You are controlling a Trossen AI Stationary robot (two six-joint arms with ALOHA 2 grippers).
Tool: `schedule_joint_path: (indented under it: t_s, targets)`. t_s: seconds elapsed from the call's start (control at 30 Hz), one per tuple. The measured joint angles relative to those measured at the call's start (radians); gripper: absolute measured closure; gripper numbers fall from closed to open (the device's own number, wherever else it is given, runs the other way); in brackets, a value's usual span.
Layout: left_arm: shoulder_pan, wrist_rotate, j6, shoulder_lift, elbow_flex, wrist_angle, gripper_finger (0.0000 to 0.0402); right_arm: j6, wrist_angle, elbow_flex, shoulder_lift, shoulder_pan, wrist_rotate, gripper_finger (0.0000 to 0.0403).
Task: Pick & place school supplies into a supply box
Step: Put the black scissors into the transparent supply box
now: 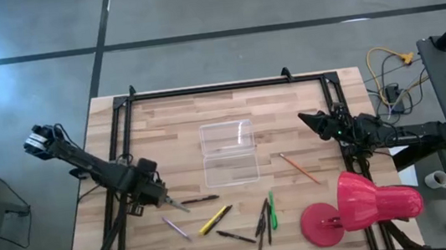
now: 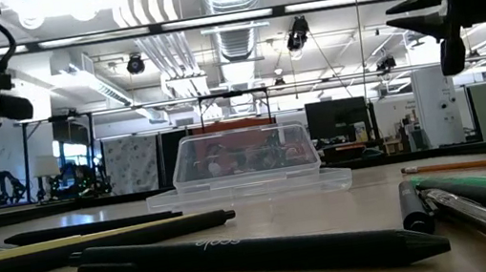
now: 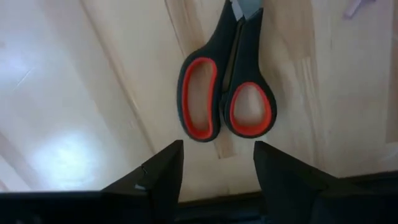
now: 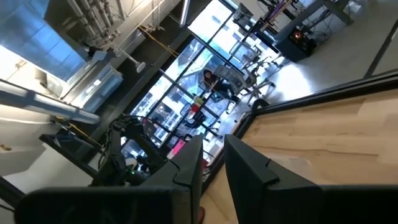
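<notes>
The scissors [image 3: 227, 102], black with red-lined loops, lie flat on the wood. My left gripper [image 3: 217, 158] is open and hovers just off the loop ends, touching nothing. In the high view it [image 1: 162, 199] covers the handles, and only the blades [image 1: 178, 206] stick out. The clear supply box [image 1: 229, 154] lies open at mid-table and also shows in the low view [image 2: 245, 165]. Near the table's front edge lie a dark pen [image 1: 200, 199], a yellow marker [image 1: 214, 219], a green pen [image 1: 271, 209] and more dark pens [image 1: 261, 219]. An orange pencil [image 1: 300, 168] lies right of the box. My right gripper [image 1: 307, 120] is raised off the table, with a narrow gap between its fingers.
A big red lamp [image 1: 359, 206] stands at the table's near right corner. A black metal frame [image 1: 202, 89] runs along the far edge and both sides of the table. A pale pen [image 1: 176, 228] lies near the scissors' blades. Bare wood shows behind the box.
</notes>
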Motion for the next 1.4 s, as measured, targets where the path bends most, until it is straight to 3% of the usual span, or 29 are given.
schedule_joint_path:
  t_s: [0.2, 0.47, 0.77, 1.07, 1.23, 1.4]
  targets:
    - [0.000, 0.024, -0.082, 0.001, -0.036, 0.148, 0.0236, 0.014, -0.013, 0.000, 0.000, 0.000, 0.000, 0.0344]
    - [0.000, 0.025, -0.161, 0.003, -0.081, 0.154, 0.0238, 0.014, -0.018, 0.000, 0.000, 0.000, 0.001, 0.0344]
    - [0.000, 0.025, -0.256, 0.155, -0.131, 0.173, 0.0238, 0.011, -0.023, 0.000, 0.000, 0.000, 0.001, 0.0344]
    - [0.000, 0.022, -0.286, 0.312, -0.081, 0.172, 0.0238, 0.019, -0.041, 0.000, 0.000, 0.000, 0.001, 0.0344]
    - [0.000, 0.015, -0.235, 0.302, -0.031, 0.185, 0.0239, 0.019, -0.044, 0.000, 0.000, 0.000, 0.001, 0.0344]
    - [0.000, 0.013, -0.222, 0.252, -0.010, 0.320, 0.0255, 0.022, -0.048, 0.000, 0.000, 0.000, 0.001, 0.0344]
